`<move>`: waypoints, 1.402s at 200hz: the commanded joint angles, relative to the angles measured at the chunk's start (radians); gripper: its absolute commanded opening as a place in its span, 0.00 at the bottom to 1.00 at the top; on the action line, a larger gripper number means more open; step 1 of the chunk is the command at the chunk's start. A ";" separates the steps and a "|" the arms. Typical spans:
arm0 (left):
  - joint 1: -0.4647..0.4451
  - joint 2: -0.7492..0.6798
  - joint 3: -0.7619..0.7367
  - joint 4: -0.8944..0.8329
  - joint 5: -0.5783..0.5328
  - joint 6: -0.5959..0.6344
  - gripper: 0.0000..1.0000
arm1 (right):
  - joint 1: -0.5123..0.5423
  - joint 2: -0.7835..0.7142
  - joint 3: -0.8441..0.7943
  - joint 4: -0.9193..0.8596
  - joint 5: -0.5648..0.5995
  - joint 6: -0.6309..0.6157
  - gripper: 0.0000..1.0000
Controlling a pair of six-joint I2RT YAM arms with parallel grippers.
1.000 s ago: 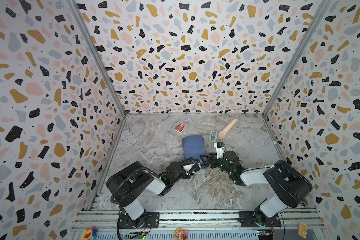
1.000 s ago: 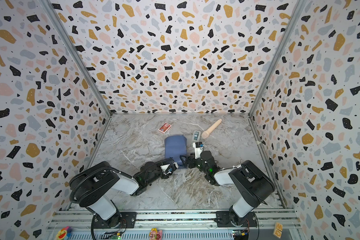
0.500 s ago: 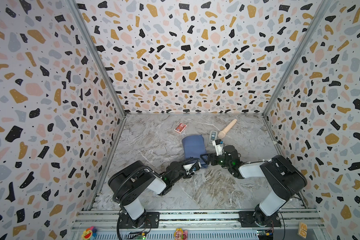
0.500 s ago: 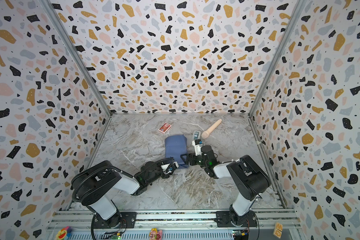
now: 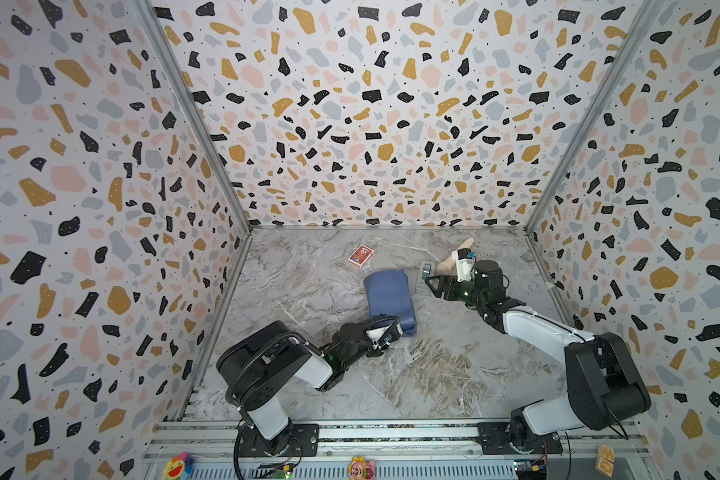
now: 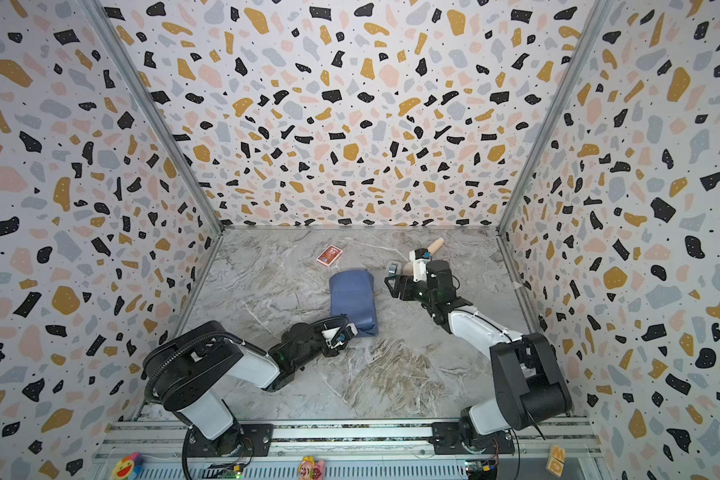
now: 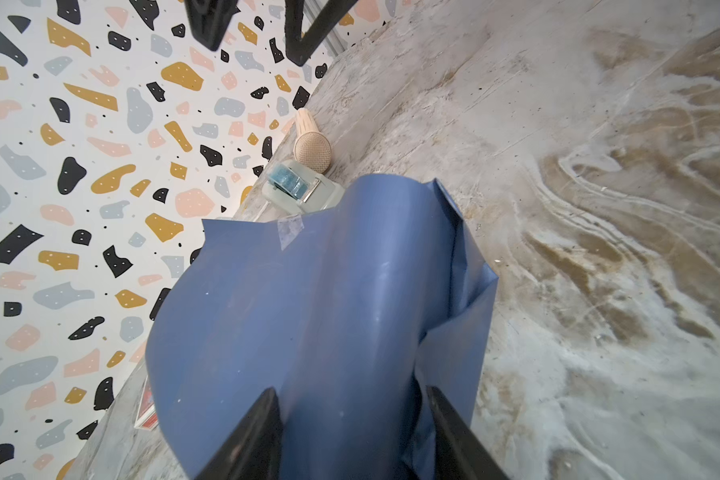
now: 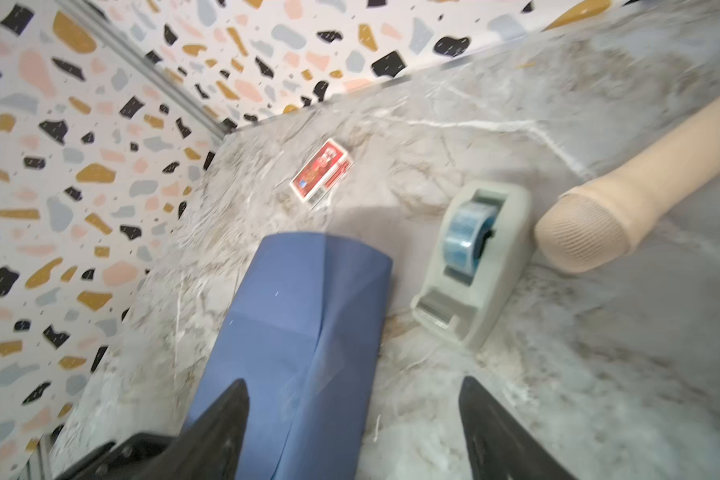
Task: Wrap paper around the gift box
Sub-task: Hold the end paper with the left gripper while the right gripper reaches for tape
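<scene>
the paper (image 5: pixel 387 297), a dull blue sheet, is folded into a long boxy bundle near the middle of the grey marbled tabletop (image 5: pixel 433 365). its length runs from the near side toward the back wall. the gift box does not show anywhere. it is probably inside the bundle, but no view confirms that. in the left wrist view the paper (image 7: pixel 308 311) bulges in a smooth ridge and one long side is crumpled into loose folds. a scrap of clear tape (image 7: pixel 289 230) sticks at the far edge of the top flap.

the left gripper (image 5: pixel 395 330) lies low at the near end of the bundle. its fingers (image 7: pixel 273 411) stand partway apart with the paper ridge filling the gap between them, so it is pinching the paper-covered end.

the right gripper (image 5: pixel 433 285) hangs above the table just right of the bundle's far end, over the tape dispenser (image 5: pixel 424 274). its jaws stand wide apart with nothing between them. in the motion-blurred right wrist view the paper, tape dispenser, pestle, card pack and bare tabletop show past the fingers (image 8: pixel 225 415).

the tape dispenser, grey with a blue roll, sits just beside the bundle's far right corner, apart from it. a pale wooden pestle (image 8: pixel 599 216) with a cross-hatched head lies close behind the dispenser. a red card pack (image 5: pixel 360 254) lies flat behind the bundle, toward the back wall, well apart from both grippers.
</scene>
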 commanded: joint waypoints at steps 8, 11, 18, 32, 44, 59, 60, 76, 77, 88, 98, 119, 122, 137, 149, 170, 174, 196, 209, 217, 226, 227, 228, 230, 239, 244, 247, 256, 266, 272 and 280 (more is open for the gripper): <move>0.000 0.043 -0.018 -0.166 0.028 -0.034 0.53 | -0.044 0.115 0.123 -0.123 -0.065 0.063 0.73; 0.000 0.044 -0.017 -0.167 0.028 -0.034 0.53 | -0.047 0.131 0.139 -0.124 -0.075 0.068 0.72; 0.000 0.043 -0.018 -0.166 0.029 -0.034 0.53 | -0.054 0.171 0.173 -0.130 -0.104 0.076 0.68; 0.001 0.043 -0.017 -0.167 0.027 -0.034 0.53 | -0.070 0.245 0.228 -0.136 -0.158 0.100 0.61; 0.000 0.044 -0.019 -0.166 0.029 -0.034 0.53 | -0.079 0.301 0.265 -0.128 -0.198 0.114 0.56; 0.000 0.045 -0.016 -0.166 0.031 -0.035 0.53 | -0.081 0.362 0.314 -0.131 -0.240 0.121 0.51; 0.000 0.045 -0.016 -0.166 0.031 -0.035 0.53 | -0.081 0.365 0.316 -0.131 -0.242 0.121 0.51; 0.000 0.045 -0.016 -0.166 0.031 -0.034 0.53 | -0.089 0.416 0.346 -0.124 -0.284 0.145 0.48; 0.000 0.045 -0.016 -0.166 0.031 -0.034 0.53 | -0.089 0.419 0.347 -0.122 -0.286 0.145 0.48; 0.000 0.043 -0.016 -0.166 0.033 -0.035 0.53 | -0.091 0.439 0.354 -0.118 -0.294 0.155 0.47; 0.000 0.045 -0.017 -0.167 0.034 -0.035 0.53 | -0.091 0.450 0.356 -0.115 -0.295 0.157 0.46; 0.000 0.043 -0.016 -0.166 0.034 -0.035 0.53 | -0.093 0.471 0.353 -0.105 -0.305 0.168 0.45; 0.000 0.043 -0.016 -0.167 0.033 -0.035 0.53 | -0.093 0.473 0.355 -0.104 -0.305 0.169 0.45; 0.000 0.042 -0.017 -0.166 0.034 -0.035 0.53 | -0.092 0.493 0.355 -0.098 -0.313 0.178 0.44; 0.000 0.040 -0.017 -0.167 0.034 -0.035 0.53 | -0.094 0.507 0.347 -0.085 -0.323 0.194 0.43; 0.000 0.040 -0.018 -0.166 0.034 -0.035 0.53 | -0.095 0.531 0.333 -0.047 -0.344 0.230 0.40; 0.000 0.040 -0.017 -0.166 0.034 -0.035 0.53 | -0.094 0.537 0.333 -0.039 -0.348 0.238 0.39; 0.001 0.040 -0.019 -0.166 0.034 -0.037 0.53 | -0.095 0.563 0.319 0.007 -0.370 0.280 0.36; 0.000 0.040 -0.018 -0.167 0.034 -0.035 0.53 | -0.094 0.581 0.315 0.035 -0.387 0.308 0.34; 0.000 0.040 -0.017 -0.167 0.034 -0.037 0.53 | -0.094 0.591 0.312 0.054 -0.397 0.325 0.32; 0.000 0.040 -0.017 -0.167 0.034 -0.036 0.53 | -0.094 0.597 0.307 0.073 -0.409 0.342 0.30; 0.000 0.041 -0.017 -0.167 0.034 -0.036 0.53 | -0.093 0.598 0.307 0.075 -0.411 0.343 0.30; 0.000 0.041 -0.017 -0.167 0.034 -0.036 0.53 | -0.094 0.600 0.307 0.077 -0.412 0.346 0.30; 0.000 0.040 -0.017 -0.167 0.034 -0.035 0.53 | -0.095 0.601 0.307 0.079 -0.411 0.348 0.29; 0.000 0.041 -0.017 -0.167 0.033 -0.037 0.53 | -0.096 0.601 0.297 0.098 -0.413 0.364 0.26; 0.000 0.040 -0.017 -0.166 0.032 -0.035 0.53 | -0.099 0.600 0.289 0.117 -0.413 0.377 0.25; 0.000 0.040 -0.017 -0.166 0.032 -0.036 0.53 | -0.099 0.599 0.285 0.125 -0.416 0.384 0.24; 0.000 0.041 -0.016 -0.167 0.034 -0.036 0.53 | -0.102 0.597 0.273 0.159 -0.423 0.410 0.21; 0.000 0.040 -0.016 -0.167 0.034 -0.038 0.53 | -0.102 0.599 0.270 0.181 -0.428 0.427 0.18; 0.000 0.041 -0.018 -0.166 0.034 -0.037 0.53 | -0.102 0.601 0.270 0.191 -0.433 0.436 0.16; 0.000 0.039 -0.017 -0.168 0.034 -0.037 0.53 | -0.102 0.602 0.270 0.209 -0.439 0.450 0.14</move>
